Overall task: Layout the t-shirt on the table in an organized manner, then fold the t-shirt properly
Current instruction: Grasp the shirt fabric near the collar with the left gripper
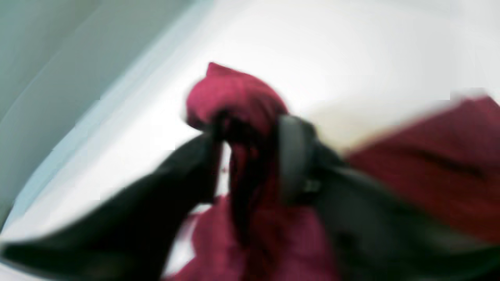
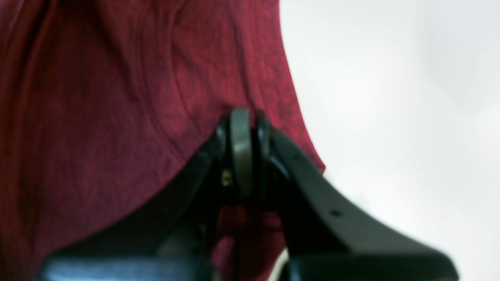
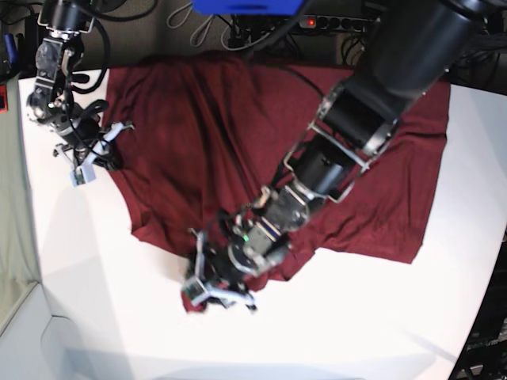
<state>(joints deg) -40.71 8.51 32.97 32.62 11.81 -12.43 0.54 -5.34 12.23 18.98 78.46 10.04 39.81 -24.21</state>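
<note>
The dark maroon t-shirt point(image 3: 206, 142) lies spread and wrinkled across the back of the white table point(image 3: 356, 317). My left gripper point(image 3: 207, 289) is down at the shirt's front corner. In the blurred left wrist view its fingers stand apart, open point(image 1: 254, 132), with a bunched fold of t-shirt point(image 1: 234, 97) between them and a sliver of table showing beside one finger. My right gripper point(image 3: 99, 150) is at the shirt's left edge. Its fingers are shut point(image 2: 244, 115) on the t-shirt's hem point(image 2: 117, 97), over the table point(image 2: 390, 117).
Cables and a power strip point(image 3: 341, 20) run behind the table's far edge. The table's left edge point(image 3: 24, 237) drops to the floor close to the right arm. The left arm's thick links point(image 3: 372, 103) reach diagonally over the shirt's right half.
</note>
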